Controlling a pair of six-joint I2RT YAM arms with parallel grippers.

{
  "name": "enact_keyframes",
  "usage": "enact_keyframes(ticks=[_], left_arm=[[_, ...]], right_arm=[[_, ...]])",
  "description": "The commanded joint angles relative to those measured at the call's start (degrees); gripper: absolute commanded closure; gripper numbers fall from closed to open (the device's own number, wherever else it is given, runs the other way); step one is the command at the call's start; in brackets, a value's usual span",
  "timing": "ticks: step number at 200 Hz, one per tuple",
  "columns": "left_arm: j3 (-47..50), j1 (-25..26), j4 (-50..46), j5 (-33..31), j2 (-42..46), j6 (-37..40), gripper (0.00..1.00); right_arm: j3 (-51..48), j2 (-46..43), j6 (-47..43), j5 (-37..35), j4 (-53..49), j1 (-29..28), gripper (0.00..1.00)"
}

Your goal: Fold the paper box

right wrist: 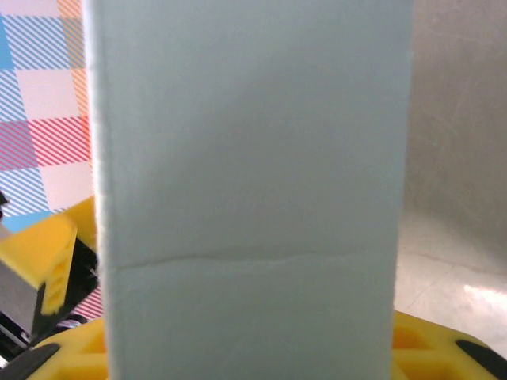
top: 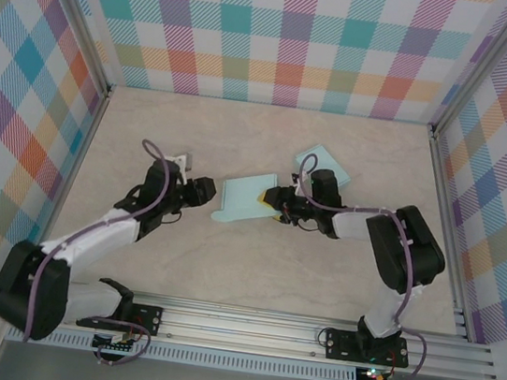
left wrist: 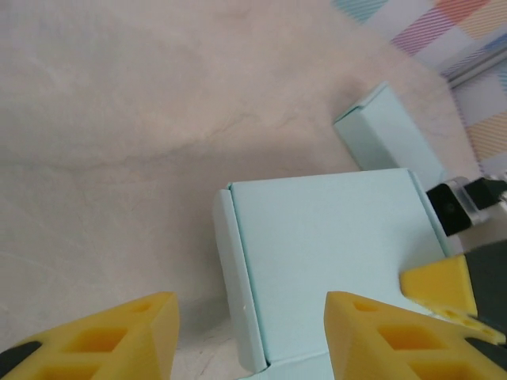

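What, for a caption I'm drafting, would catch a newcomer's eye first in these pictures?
The pale blue paper box held up above the table's centre draws the eye first, with the left gripper open near its left end and the right gripper at its right end. Next come the bright plaid walls all around, and a second pale blue box behind the right arm.

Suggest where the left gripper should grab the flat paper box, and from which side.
Probably the narrow creased flap along the paper box's left edge, approached from the left. That flap faces the open left gripper, while the right gripper clamps the opposite end, so it seems the free edge.
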State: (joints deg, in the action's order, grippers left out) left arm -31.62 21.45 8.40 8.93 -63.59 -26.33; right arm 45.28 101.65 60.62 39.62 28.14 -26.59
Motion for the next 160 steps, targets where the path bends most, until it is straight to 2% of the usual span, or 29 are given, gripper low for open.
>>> enact_keyframes(ticks=[1, 26, 47, 60, 66, 71, 76, 80, 85, 114, 118, 123, 160], left_arm=[[4.07, 2.2, 8.35, 1.93, 6.75, 10.55, 0.48], [10.15, 9.17, 13.14, 4.81, 15.52, 24.51, 0.48], [12.48, 18.33, 10.21, -3.3, 21.05, 38.67, 0.48], [12.72, 21.99, 8.31, -6.88, 21.83, 44.94, 0.48], [12.7, 23.02, 7.85, -7.21, 21.29, 47.38, 0.47], [12.67, 23.76, 7.42, -7.18, 20.75, 49.83, 0.43], [12.48, 24.36, 6.98, -7.29, 20.0, 51.95, 0.33], [12.25, 25.01, 6.75, -7.66, 19.3, 53.33, 0.21], [11.83, 25.83, 6.55, -8.38, 18.05, 54.58, 0.16], [9.25, 28.42, 7.69, -13.87, 12.02, 59.02, 0.14], [8.75, 28.73, 7.76, -14.67, 11.11, 59.75, 0.04], [8.15, 29.09, 7.68, -15.78, 9.85, 60.63, 0.0], [3.8, 32.57, 8.58, -25.22, -0.3, 68.04, 0.0]], right_arm=[[-1.64, -4.11, 2.68, 0.04, -4.42, 0.56, 0.61], [-3.35, -7.16, 5.17, 1.42, -7.33, 1.33, 0.61], [-4.07, -9.14, 7.02, 3.79, -9.22, 1.93, 0.61], [-3.94, -10.22, 7.12, 4.64, -11.44, 1.98, 0.61], [-3.75, -10.68, 7.06, 4.91, -12.42, 1.98, 0.61], [-3.57, -11.06, 7.06, 5.03, -13.03, 1.98, 0.61], [-3.41, -11.42, 7.06, 5.16, -13.65, 1.98, 0.61], [-3.32, -11.66, 7.04, 5.14, -14.14, 1.98, 0.61], [-3.07, -11.93, 6.98, 5.27, -14.64, 1.98, 0.61], [-2.73, -13.18, 7.18, 5.14, -16.19, 1.98, 0.6], [-2.76, -13.29, 7.35, 5.11, -16.11, 1.98, 0.6], [-2.82, -13.44, 7.55, 5.12, -16.1, 1.98, 0.61], [-3.03, -14.08, 8.13, 5.03, -16.19, 1.98, 0.6]])
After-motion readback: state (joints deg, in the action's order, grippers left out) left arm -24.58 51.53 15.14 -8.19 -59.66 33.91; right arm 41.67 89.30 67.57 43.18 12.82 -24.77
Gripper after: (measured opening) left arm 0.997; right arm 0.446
